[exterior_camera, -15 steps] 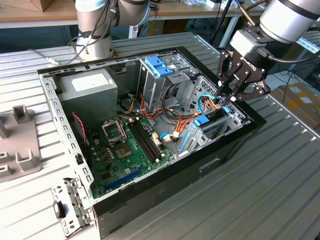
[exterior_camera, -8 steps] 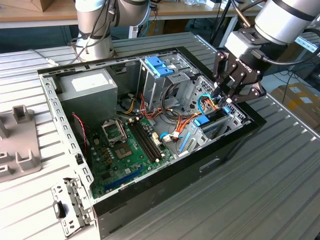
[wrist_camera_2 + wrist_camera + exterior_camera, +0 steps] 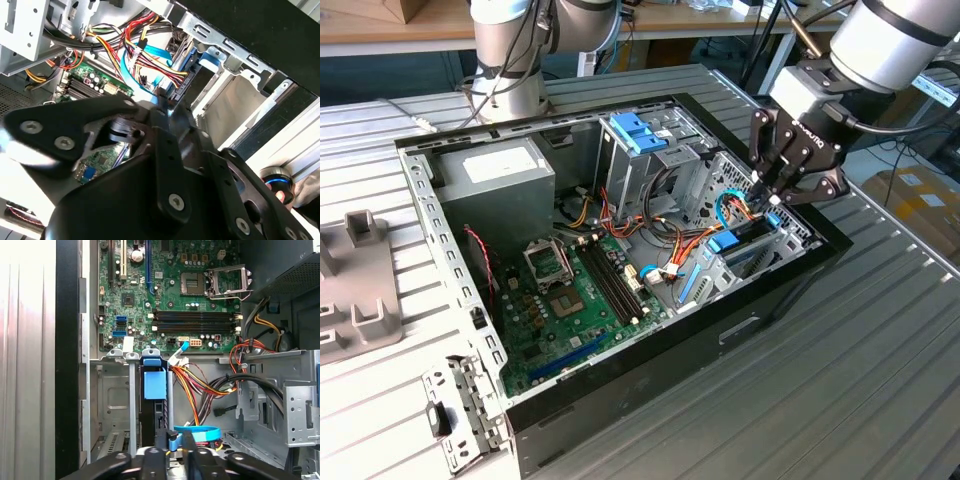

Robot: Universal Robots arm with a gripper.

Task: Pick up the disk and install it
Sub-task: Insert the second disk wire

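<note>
Hand [image 3: 772, 197], fingers nearly together, is positioned right of centre in the exterior view over the open computer case [image 3: 775, 290]. Disk [image 3: 738, 243] stands upright in the drive bay directly beneath it.

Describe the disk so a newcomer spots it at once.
Find the open black computer case, then the metal drive cage at its end on the exterior view's right, below the gripper. The disk is the dark flat slab standing on edge there, with a bright blue plastic tab, narrower than the light-blue clip atop the taller bay.
</note>
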